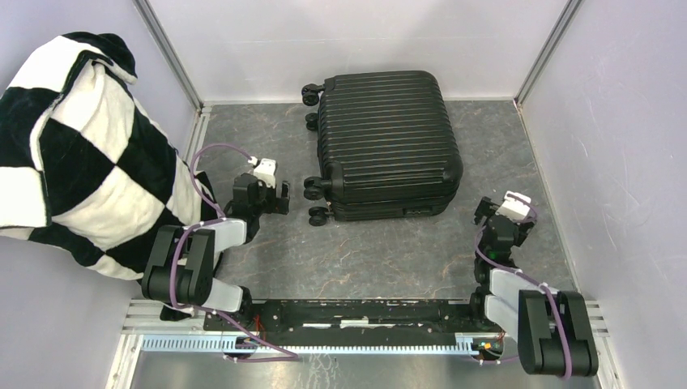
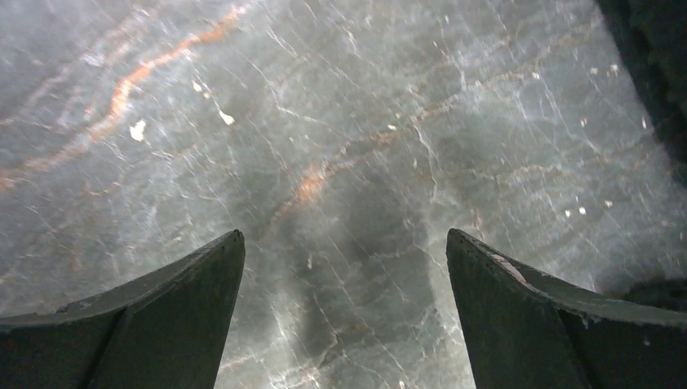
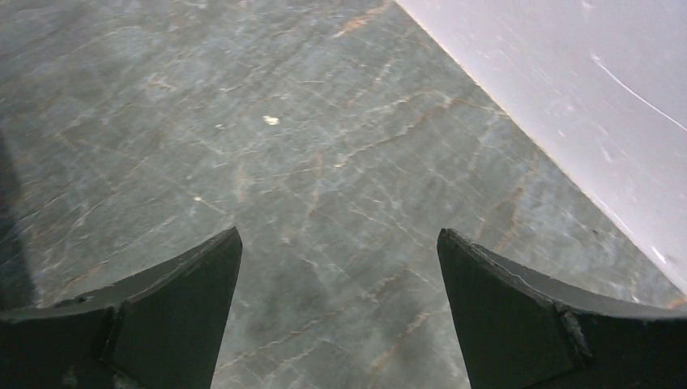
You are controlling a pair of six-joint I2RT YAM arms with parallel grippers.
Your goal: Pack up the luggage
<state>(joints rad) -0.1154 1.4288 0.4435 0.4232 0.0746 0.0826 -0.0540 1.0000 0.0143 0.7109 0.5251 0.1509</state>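
Presently on the table (image 1: 381, 255):

1. Suitcase (image 1: 387, 142). Black, ribbed hard shell, lying flat and closed. It sits right of the left gripper and ahead-left of the right gripper, touching neither. Its wheels (image 1: 316, 189) are on the side facing the left gripper; the nearest pair is close to that gripper's right finger, with a gap between.

2. Left gripper (image 1: 263, 197). It points forward at a slant, jaws spread wide, gripping nothing. The left wrist view shows both fingers (image 2: 162, 316) over bare grey marbled surface with orange veins, and only table between them (image 2: 344, 239). A dark shape fills the top right corner of that view, too blurred to name.

3. Right gripper (image 1: 504, 217). It points nearly level, near the suitcase's near right corner but apart from it. Its jaws are spread wide, gripping nothing. The right wrist view shows bare table between the fingers (image 3: 518, 316), midpoint (image 3: 339, 235), and the pale side wall (image 3: 583, 97) ahead-right.

4. Blanket (image 1: 81, 146). Black-and-white checked, heaped against the wall left of the left gripper, behind that arm's elbow. It lies well apart from the suitcase.
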